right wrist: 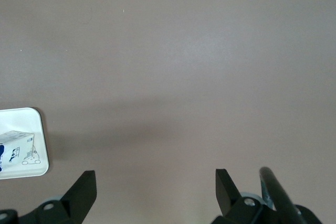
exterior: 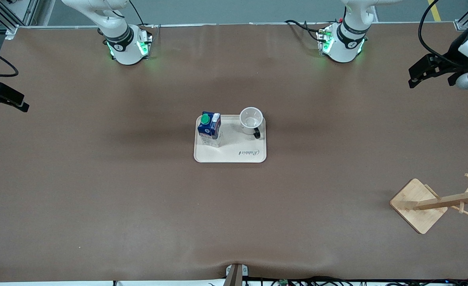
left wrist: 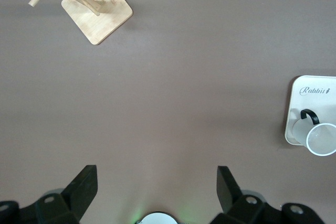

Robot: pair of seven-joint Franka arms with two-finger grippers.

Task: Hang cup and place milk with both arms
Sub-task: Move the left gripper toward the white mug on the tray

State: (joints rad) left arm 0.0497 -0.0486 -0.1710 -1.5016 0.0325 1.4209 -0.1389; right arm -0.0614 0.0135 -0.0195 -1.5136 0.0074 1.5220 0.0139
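The white cup [exterior: 251, 117] stands upright on the cream tray [exterior: 237, 153], its black handle turned toward the front camera. The blue and white milk [exterior: 210, 128] with a green cap stands on the same tray, beside the cup toward the right arm's end. My left gripper [exterior: 414, 77] hangs open and empty over the table's left arm end. My right gripper [exterior: 21, 104] hangs open and empty over the right arm's end. The left wrist view shows the open left gripper [left wrist: 156, 182], the cup [left wrist: 319, 137] and the tray [left wrist: 310, 85]. The right wrist view shows the open right gripper [right wrist: 155, 186], the milk [right wrist: 18, 148] and the tray [right wrist: 21, 113].
A wooden cup rack [exterior: 420, 204] with pegs on a square base stands near the front camera at the left arm's end; it also shows in the left wrist view [left wrist: 97, 9]. Brown table cloth surrounds the tray. The arm bases [exterior: 343, 43] are lit green.
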